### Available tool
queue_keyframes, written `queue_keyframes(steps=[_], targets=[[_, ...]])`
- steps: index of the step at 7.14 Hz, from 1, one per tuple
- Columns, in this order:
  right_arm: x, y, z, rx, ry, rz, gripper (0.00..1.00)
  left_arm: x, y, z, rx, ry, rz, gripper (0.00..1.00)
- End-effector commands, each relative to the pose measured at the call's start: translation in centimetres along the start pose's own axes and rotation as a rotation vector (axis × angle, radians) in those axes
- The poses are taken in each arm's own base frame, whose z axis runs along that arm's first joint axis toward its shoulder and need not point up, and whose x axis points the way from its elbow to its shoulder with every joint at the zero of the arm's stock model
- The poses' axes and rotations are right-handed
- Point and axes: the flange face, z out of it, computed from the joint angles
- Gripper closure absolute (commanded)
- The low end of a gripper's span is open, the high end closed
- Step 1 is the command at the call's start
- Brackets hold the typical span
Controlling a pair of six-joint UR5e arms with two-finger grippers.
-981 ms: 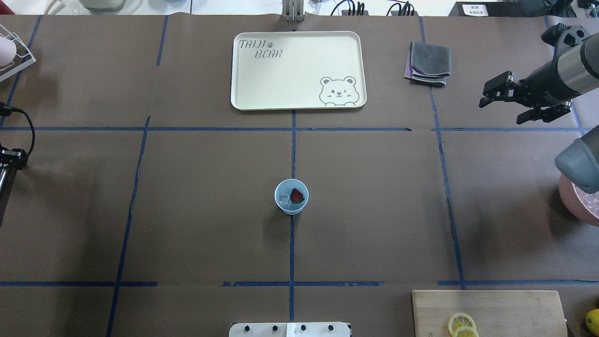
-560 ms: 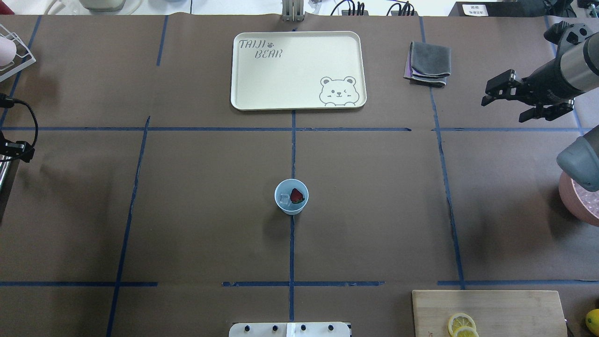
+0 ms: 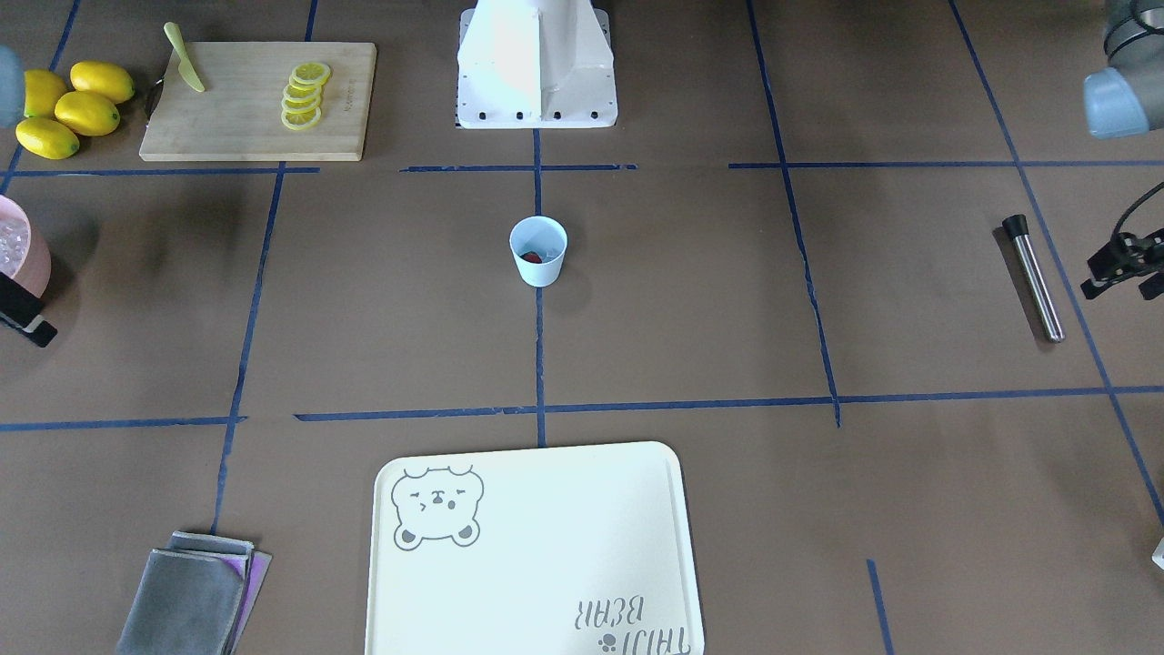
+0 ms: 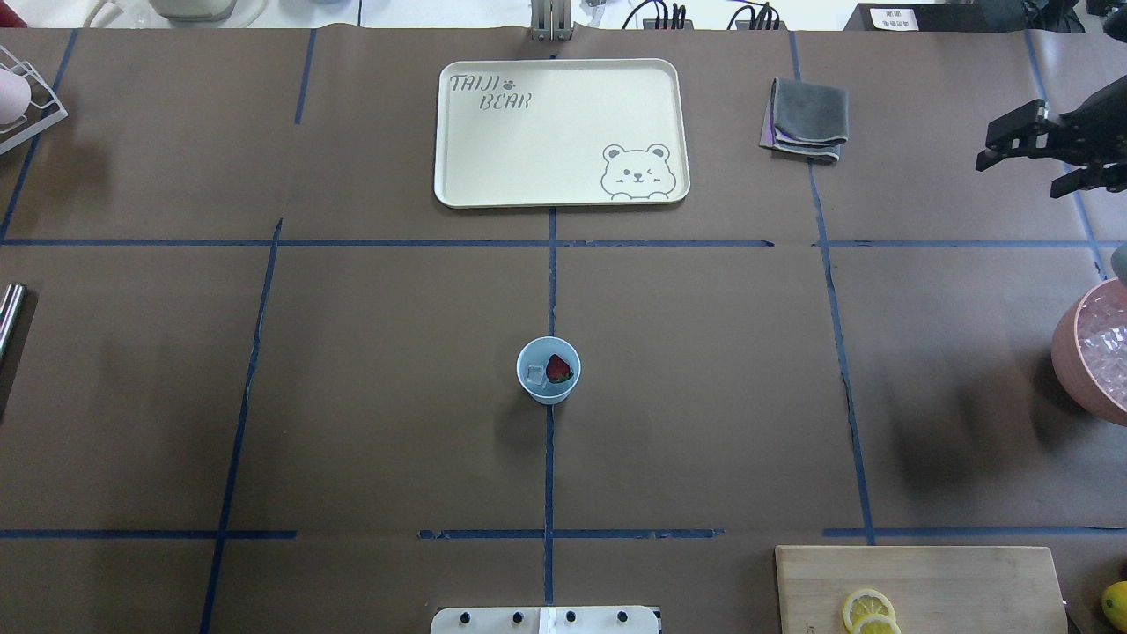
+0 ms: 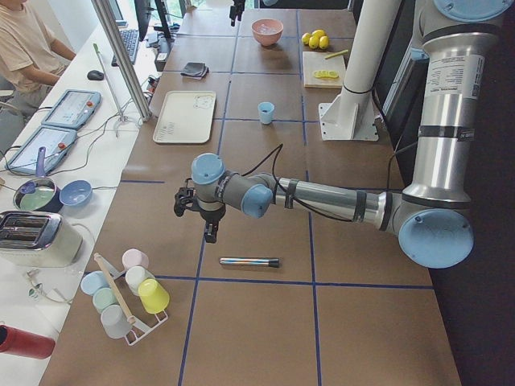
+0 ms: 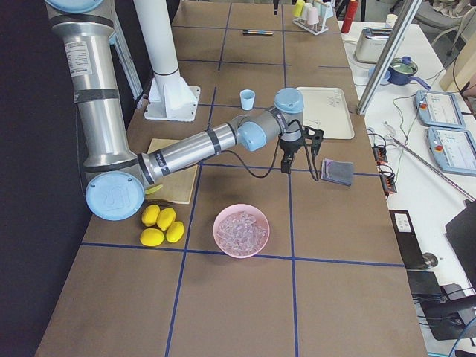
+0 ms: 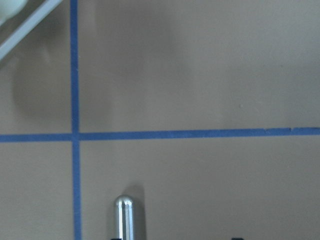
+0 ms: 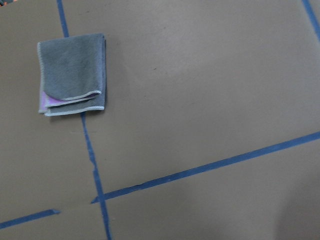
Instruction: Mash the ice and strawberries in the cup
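Observation:
The pale-blue cup (image 4: 548, 387) stands upright at the table's middle, and also shows in the front view (image 3: 538, 269). Inside it lie a dark-red strawberry (image 4: 558, 367) and a clear chunk of ice (image 4: 534, 376). My right gripper (image 4: 1019, 174) is open and empty, far right and beyond the cup, near the grey cloth. My left gripper (image 3: 1123, 273) hangs open at the table's left end, just beside a metal rod with a black end (image 3: 1032, 277). The rod's rounded tip shows in the left wrist view (image 7: 123, 215). Neither gripper is near the cup.
A cream bear tray (image 4: 563, 132) lies beyond the cup. A folded grey cloth (image 4: 806, 119) lies right of it. A pink bowl of ice (image 4: 1070, 352) sits at the right edge. A cutting board (image 4: 951, 572) holds lemon slices. Whole lemons (image 3: 68, 109) and a cup rack (image 5: 125, 293) stand at the ends.
My right arm has drawn back to the right and farther from the cup, uncovering the pink bowl. My left arm has left the overhead view, and the rod's end now shows there.

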Motion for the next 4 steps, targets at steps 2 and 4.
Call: queue_keyframes(steps=[2, 4], targets=[[12.8, -5.6, 0.1, -0.075, 0.057, -0.168, 0.00, -6.2, -1.8, -7.9, -0.023, -0.011, 0.072, 0.21], [22.7, -8.1, 1.0, -0.120, 0.075, -0.297, 0.00, -7.0, -1.1, -7.7, -0.067, -0.002, 0.016, 0.16]])
